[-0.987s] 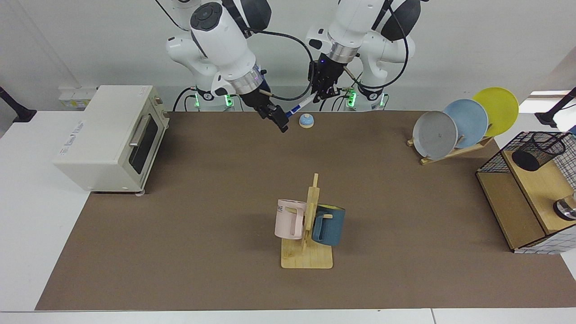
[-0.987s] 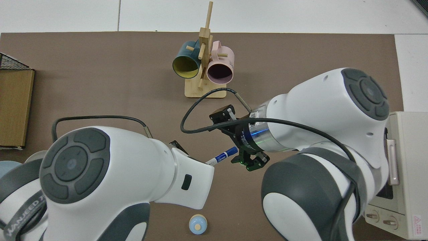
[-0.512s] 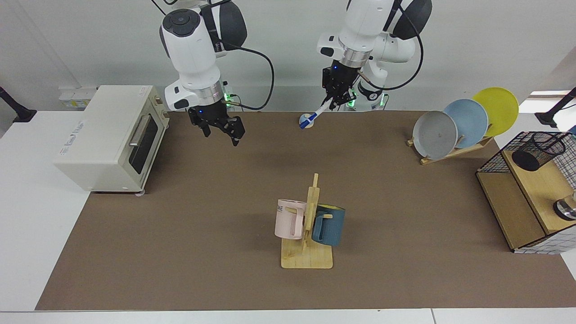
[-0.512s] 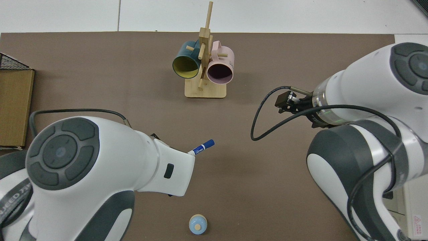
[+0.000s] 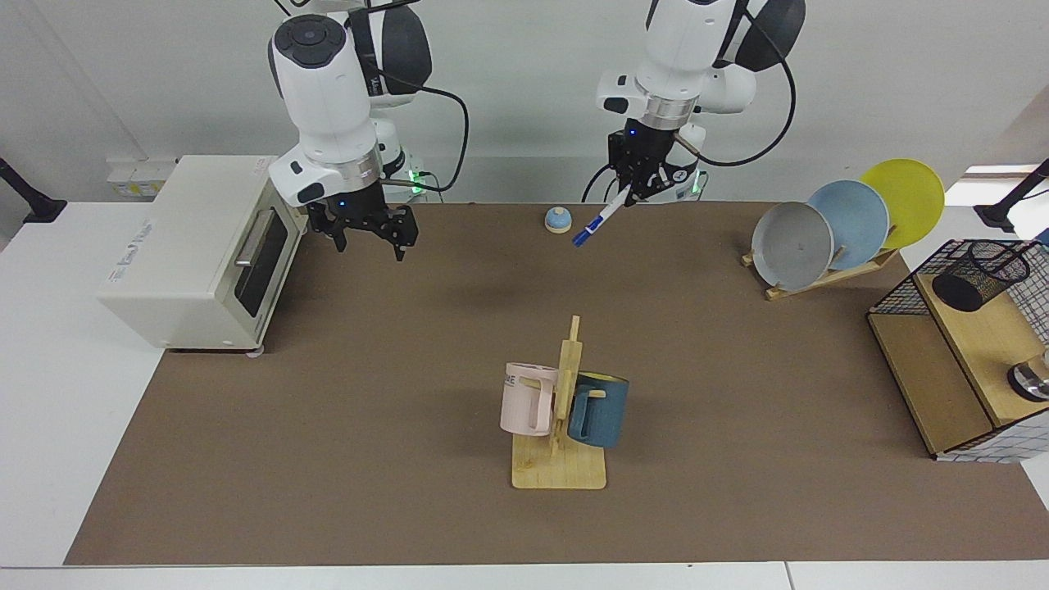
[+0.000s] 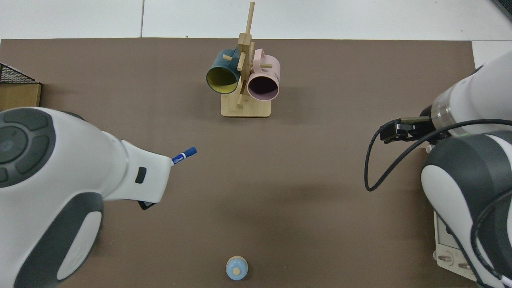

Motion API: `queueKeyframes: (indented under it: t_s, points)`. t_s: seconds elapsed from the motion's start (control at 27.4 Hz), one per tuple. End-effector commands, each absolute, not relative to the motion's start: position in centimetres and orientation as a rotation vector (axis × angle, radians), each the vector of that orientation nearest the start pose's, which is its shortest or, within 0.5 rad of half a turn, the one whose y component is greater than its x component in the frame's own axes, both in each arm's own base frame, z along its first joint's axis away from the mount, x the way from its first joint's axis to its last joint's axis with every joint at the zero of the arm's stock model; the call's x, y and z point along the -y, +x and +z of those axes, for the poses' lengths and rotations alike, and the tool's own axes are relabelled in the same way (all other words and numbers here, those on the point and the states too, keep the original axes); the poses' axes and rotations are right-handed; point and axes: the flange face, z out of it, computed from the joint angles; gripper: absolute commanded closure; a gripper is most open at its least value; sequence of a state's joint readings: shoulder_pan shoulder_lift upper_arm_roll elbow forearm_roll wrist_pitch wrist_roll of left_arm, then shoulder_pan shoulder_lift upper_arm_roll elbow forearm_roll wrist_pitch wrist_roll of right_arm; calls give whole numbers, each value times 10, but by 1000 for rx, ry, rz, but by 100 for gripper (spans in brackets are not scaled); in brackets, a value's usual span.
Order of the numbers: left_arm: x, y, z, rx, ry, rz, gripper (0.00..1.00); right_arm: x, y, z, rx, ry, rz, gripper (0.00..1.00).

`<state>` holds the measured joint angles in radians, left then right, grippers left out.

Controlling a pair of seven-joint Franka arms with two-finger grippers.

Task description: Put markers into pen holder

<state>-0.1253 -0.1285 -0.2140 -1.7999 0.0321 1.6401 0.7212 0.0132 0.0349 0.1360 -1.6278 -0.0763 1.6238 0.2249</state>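
Left hand (image 5: pixel 629 190) grips marker (image 5: pixel 597 221) slanting down below it.

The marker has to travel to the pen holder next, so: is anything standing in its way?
The plate rack stands roughly between the marker, in the left pincer, and the pen holder.

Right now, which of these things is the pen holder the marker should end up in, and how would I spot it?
Look at the wire grid basket on the wooden stand beyond the plates. The pen holder sits inside, tilted: a small black mesh cup. Unlike the pink mug and blue mug hanging on the rack, it has see-through mesh walls and no handle.
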Motion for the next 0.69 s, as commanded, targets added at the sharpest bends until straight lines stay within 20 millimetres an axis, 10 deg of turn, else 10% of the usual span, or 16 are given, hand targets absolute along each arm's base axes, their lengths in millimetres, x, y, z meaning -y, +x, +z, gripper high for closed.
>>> queueKeyframes:
  t_s: [0.0, 0.66]
  points:
    - [129, 495, 599, -1566, -2552, 151, 100, -60, 554, 604, -114, -3212, 14, 0]
    - [7, 526, 626, -1613, -1965, 460, 100, -63, 552, 608, -118, -3212, -14, 0]
